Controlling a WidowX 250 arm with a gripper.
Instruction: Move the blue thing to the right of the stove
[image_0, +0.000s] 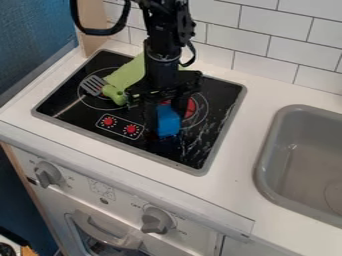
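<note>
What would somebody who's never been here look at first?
Probably the bright blue thing on the right half of the black stove top, with the big black gripper right at it. Next, maybe the light green thing on the stove's back left part, beside a slotted spatula head. Then the grey sink, over to the right.
</note>
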